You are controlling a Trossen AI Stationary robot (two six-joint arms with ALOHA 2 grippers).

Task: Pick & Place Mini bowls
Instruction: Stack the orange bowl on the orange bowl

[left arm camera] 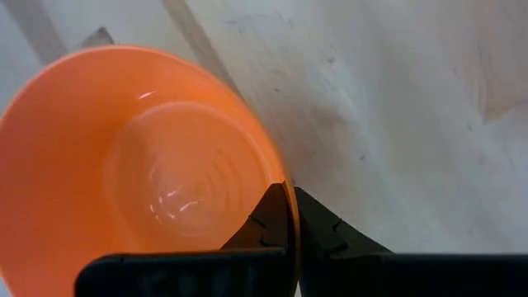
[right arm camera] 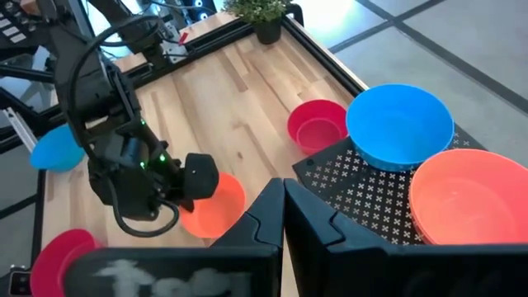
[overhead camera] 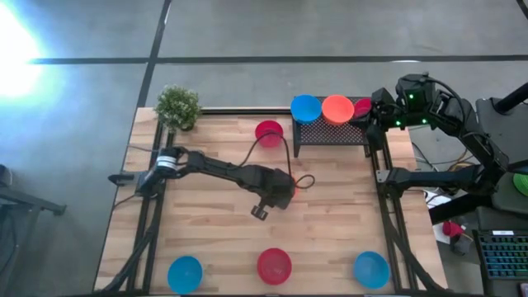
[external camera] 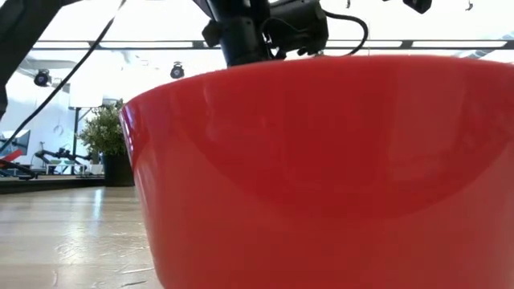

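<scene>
My left gripper (overhead camera: 280, 191) is over the middle of the table, shut on an orange mini bowl (left arm camera: 140, 173), which also shows in the right wrist view (right arm camera: 221, 206). My right gripper (right arm camera: 283, 210) is shut and empty at the far right, beside a black perforated stand (overhead camera: 330, 132). The stand carries a blue bowl (overhead camera: 306, 108), an orange bowl (overhead camera: 337, 108) and a red bowl (overhead camera: 363, 106). A red bowl (overhead camera: 269, 132) sits on the table by the stand. Two blue bowls (overhead camera: 185, 273) (overhead camera: 371, 269) and a red bowl (overhead camera: 274, 266) sit along the near edge. My left gripper pinches the orange bowl's rim (left arm camera: 285, 194), one finger (left arm camera: 266, 221) inside the bowl and one (left arm camera: 326, 231) outside. The fingers come from above, pointing down. The bowl's mouth faces up; whether it rests on the table or hangs just above it, I cannot tell.
A small green potted plant (overhead camera: 178, 106) stands at the far left corner. A black cable (overhead camera: 256, 148) loops over the table near the left arm. The near red bowl (external camera: 321, 177) fills the low view. Bare wood lies between the middle and the near row.
</scene>
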